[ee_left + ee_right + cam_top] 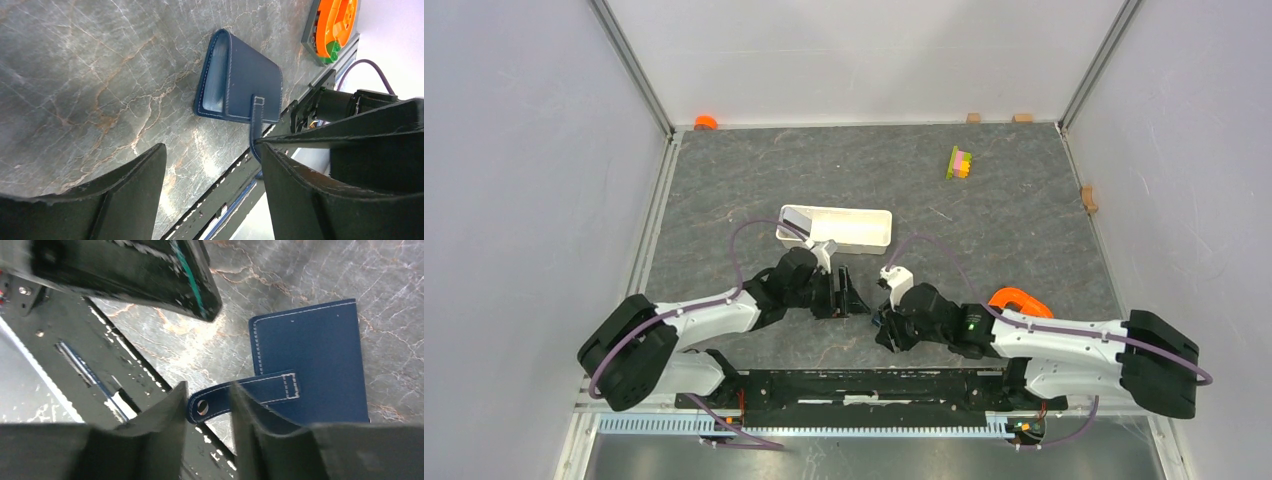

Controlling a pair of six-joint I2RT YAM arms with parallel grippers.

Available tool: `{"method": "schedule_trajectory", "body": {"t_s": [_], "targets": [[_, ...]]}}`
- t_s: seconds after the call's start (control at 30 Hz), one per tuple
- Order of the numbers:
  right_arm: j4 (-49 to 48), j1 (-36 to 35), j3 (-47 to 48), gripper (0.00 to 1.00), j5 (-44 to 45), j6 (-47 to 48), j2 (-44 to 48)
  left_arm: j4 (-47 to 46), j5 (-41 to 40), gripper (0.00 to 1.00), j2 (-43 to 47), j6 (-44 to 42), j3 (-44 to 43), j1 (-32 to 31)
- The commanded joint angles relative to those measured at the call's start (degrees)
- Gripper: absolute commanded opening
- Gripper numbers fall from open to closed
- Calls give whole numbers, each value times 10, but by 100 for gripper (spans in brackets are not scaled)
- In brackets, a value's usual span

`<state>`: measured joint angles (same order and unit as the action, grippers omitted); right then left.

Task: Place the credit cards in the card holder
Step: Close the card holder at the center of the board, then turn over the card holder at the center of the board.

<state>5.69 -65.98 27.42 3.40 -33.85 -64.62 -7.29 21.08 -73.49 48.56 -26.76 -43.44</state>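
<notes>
- The card holder (250,80) is lying folded on the table (75,75), between both grippers.
- The left gripper (212,160) is hanging wide open, empty.
- The right gripper (207,395) is standing partly open astride the strap (250,390).
- A white tray (864,238) is sitting beyond.

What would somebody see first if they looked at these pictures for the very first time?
Probably the dark blue card holder, lying folded on the grey marbled table, with its snap strap reaching in between the fingers of the right gripper. The left gripper hangs wide open close by. Farther back, a long white tray and a little yellow-pink-green block stack stand out.
</notes>
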Motion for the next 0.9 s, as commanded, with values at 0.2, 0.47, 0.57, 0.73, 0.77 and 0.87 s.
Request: {"method": "schedule_trajectory", "body": {"t_s": [0.2,0.47,0.57,0.73,0.77,0.87], "targets": [[166,16,173,72,113,107,100,-49,-9,75,-20,37,-4,-24],[180,192,130,72,61,164,141,-52,-30,75,-35,51,-20,-50],[170,226,96,72,34,185,112,-57,-32,75,-37,57,-21,-57],[131,263,39,71,-30,204,70,-73,-38,75,-32,70,-16,-64],[127,263,33,71,-62,207,63,-73,-40,75,-31,71,-16,-65],[92,263,7,71,-151,206,53,-73,-47,75,-24,73,-15,-67]]}}
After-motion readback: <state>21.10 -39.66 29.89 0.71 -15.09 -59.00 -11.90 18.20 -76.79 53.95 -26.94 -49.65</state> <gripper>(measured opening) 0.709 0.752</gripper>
